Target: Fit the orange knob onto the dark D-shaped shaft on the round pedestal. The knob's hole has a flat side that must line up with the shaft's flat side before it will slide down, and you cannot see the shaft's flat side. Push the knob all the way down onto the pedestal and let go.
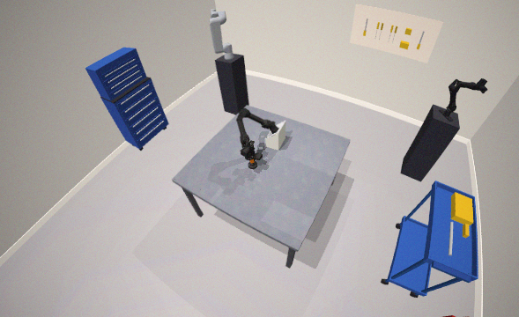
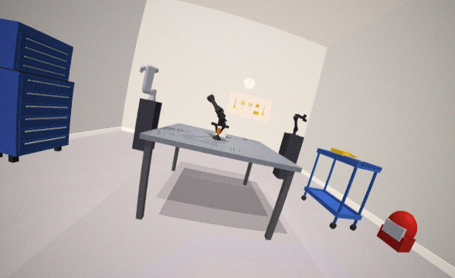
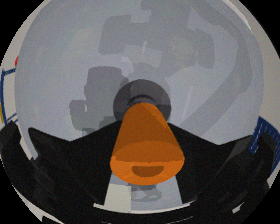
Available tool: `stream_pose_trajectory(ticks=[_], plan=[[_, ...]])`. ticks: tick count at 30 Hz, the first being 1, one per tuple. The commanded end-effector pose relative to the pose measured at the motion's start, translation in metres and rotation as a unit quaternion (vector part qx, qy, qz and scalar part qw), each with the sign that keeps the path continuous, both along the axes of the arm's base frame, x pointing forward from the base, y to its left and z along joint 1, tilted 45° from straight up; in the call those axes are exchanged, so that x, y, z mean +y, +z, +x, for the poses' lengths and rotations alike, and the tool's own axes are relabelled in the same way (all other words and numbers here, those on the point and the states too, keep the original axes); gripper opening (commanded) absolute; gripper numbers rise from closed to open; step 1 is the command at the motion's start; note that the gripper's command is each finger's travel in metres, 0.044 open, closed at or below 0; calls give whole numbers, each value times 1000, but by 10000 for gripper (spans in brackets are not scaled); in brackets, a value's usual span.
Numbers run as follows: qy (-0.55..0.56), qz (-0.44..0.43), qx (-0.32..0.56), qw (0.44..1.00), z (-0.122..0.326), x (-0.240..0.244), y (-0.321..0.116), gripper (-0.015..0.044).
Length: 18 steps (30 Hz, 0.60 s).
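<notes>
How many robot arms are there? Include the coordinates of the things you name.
3: a black one (image 1: 241,129) (image 2: 220,113) on the table, a grey one (image 1: 216,37) (image 2: 147,80) and another black one (image 1: 453,94) (image 2: 296,123), each on a dark pillar.

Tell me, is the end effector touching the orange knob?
Touching: the wrist view shows the end effector's dark fingers pressed against both sides of the orange knob.

In the top view, the pedestal (image 1: 252,166) (image 2: 217,138) (image 3: 122,104) stands on the counter (image 1: 285,189) (image 2: 250,152) (image 3: 56,65), left of its middle. The knob (image 1: 252,161) (image 2: 219,131) (image 3: 147,132) is between the jaws, over the pedestal (whether they touch, I cannot tell). Behind them, to the right, is a block (image 1: 277,140). A drawer cabinet (image 1: 131,103) (image 2: 43,93) lies left of the counter, a cart (image 1: 459,260) (image 2: 360,164) right.
</notes>
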State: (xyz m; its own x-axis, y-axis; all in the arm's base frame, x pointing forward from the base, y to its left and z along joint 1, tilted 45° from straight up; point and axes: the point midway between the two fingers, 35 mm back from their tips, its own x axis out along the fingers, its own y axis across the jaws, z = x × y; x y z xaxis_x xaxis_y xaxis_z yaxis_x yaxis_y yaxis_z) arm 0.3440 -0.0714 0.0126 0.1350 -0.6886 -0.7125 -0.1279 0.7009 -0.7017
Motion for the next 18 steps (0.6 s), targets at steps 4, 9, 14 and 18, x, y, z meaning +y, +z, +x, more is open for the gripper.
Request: stream_pose_trajectory(ticks=[4,9,14,18], plan=[[1,-1,0,1000,0,-1,0,0],[1,-1,0,1000,-2,-1,-2,0],[1,-1,0,1000,-3,-1,-2,0],[1,-1,0,1000,-3,-1,-2,0]])
